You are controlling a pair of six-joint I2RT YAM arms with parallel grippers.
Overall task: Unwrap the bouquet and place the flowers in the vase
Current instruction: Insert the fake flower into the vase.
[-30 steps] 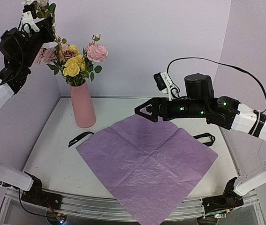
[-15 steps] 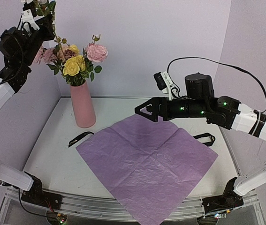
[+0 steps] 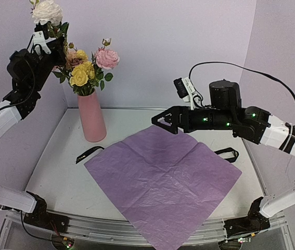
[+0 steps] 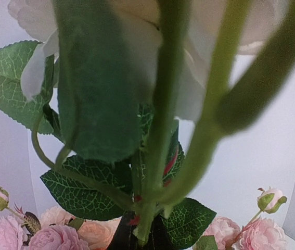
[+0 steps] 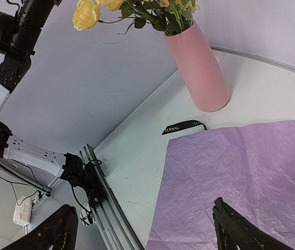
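top view: the left claw (image 3: 56, 44) is high at the far left, clenched on the stem of a white rose (image 3: 47, 11), just beside the flowers (image 3: 87, 70) that stand in the pink vase (image 3: 91, 117). the right claw (image 3: 160, 121) is released and empty, over the far corner of the flat purple paper (image 3: 163, 182). a black ribbon (image 3: 89, 153) lies on the table (image 3: 53, 177) between vase and paper.

left wrist view: green stems and leaves very close, with pink blooms below.

right wrist view: the fingers (image 5: 53, 229) are spread, and the vase stands beyond the paper.
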